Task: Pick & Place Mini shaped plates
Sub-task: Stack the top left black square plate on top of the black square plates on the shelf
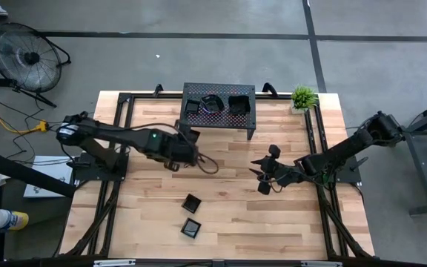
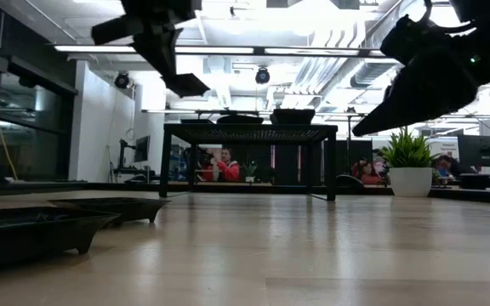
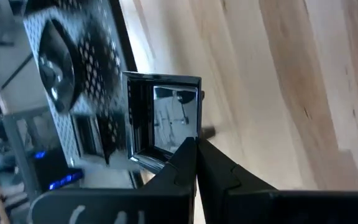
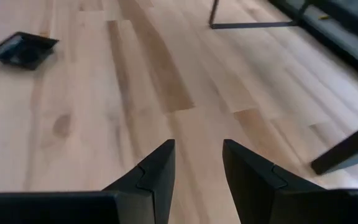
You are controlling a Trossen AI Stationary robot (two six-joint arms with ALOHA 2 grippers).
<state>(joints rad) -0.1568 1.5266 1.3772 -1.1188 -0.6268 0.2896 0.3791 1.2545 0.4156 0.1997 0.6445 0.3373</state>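
Left end effector (image 3: 196,163) pinching plate (image 3: 164,119), aloft

Lighting's pretty even from above on my pale wooden plank tabletop (image 1: 228,200), shadows under my arms are soft. The level camera gets blasted by the white ceiling strip lights (image 2: 253,49), so my arms there are just black silhouettes and the near table edge is mushy. On my left wrist the glossy black square mini plate (image 3: 166,118) mirrors the room with bright glare, and the perforated black metal rack (image 3: 73,68) beside it is blurred.
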